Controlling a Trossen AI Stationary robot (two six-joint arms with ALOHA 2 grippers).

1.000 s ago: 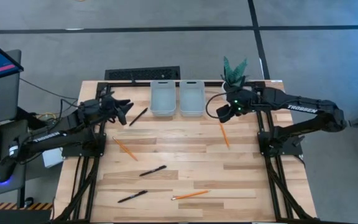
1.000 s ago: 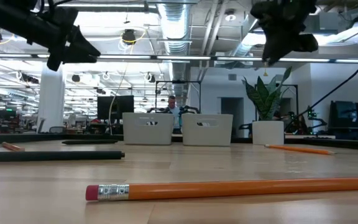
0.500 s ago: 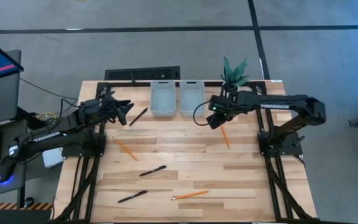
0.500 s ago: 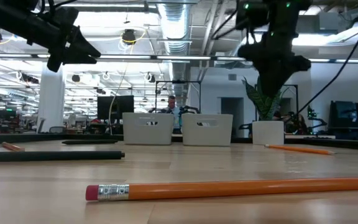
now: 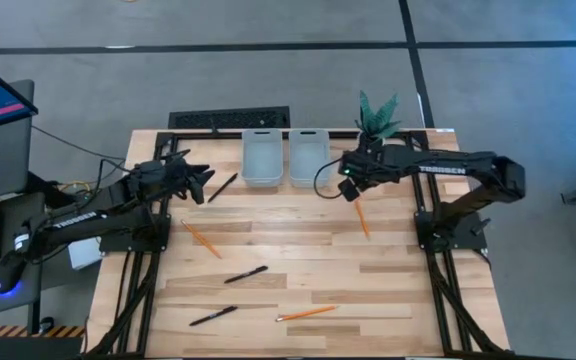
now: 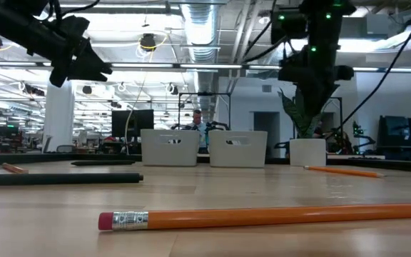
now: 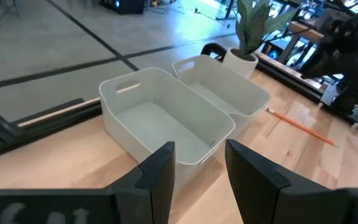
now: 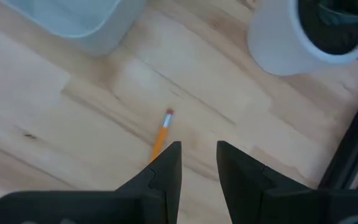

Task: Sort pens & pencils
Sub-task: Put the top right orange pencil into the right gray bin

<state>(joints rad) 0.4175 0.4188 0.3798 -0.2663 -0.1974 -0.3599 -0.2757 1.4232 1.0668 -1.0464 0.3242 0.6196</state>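
— Where is the right end effector (image 5: 349,190)?
— Above the far right part of the table (image 5: 388,290), just right of the two grey trays (image 5: 283,160). Its fingers (image 8: 166,168) stand partly apart with nothing between them, and the eraser end of one orange pencil (image 8: 161,135) lies on the wood right beneath the gap.

— And the left end effector (image 5: 203,180)?
— Raised over the far left side, beside a black pen (image 5: 222,187) that lies just left of the trays. Its fingers (image 7: 160,171) are also partly apart and hold nothing — the wrist camera looks past them into both trays, which have nothing in them.

— The rest?
— A second pencil (image 5: 201,238) lies left of centre, a third (image 5: 306,313) near the front edge. Two more pens sit on the front half: one mid-table (image 5: 245,274), one nearer the front (image 5: 213,316). A potted plant (image 5: 376,115) stands at the far right corner.
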